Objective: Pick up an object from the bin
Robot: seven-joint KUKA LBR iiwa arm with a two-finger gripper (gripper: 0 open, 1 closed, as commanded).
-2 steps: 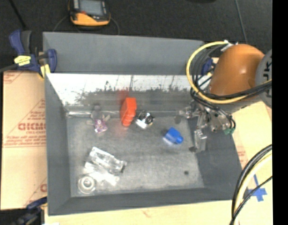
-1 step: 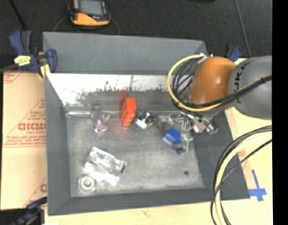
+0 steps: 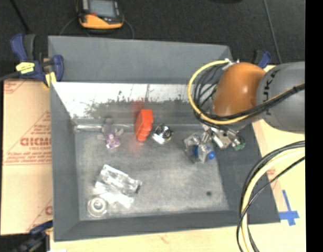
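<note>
1. The arm (image 3: 287, 96) was in from the right, and its orange cover (image 3: 237, 88) sat over the right side of the bin (image 3: 177, 185), with cables (image 3: 199, 96) looped around it.
2. The claw (image 3: 200, 147) was down low on the right part of the floor. It was near the right wall and just in front of the foot of the back wall.
3. Right at its tip there was a small blue piece (image 3: 207, 154), the only blue thing in the bin. It overlapped the claw's grey metal, either touching it or just under it.
4. Open, closed or gripping? That could not be told, as the metal at the tip bunched into one tangle from above. Whether the blue piece was actually held could not be made out either.
5. Left of the claw, and clear of it, lay a shiny knob (image 3: 162, 134) with a dark side.
6. Just beside the knob was an orange block (image 3: 144, 124), lying lengthwise with its far end by the back wall.
7. Further left, a little purple piece (image 3: 113, 140) lay on its own, well apart from the claw.
8. In the front-left sat a crumpled clear pack (image 3: 118, 180).
9. A round cap (image 3: 97, 206) lay just beside that pack, tucked towards the front-left corner, as far from the claw as anything in there.
</note>
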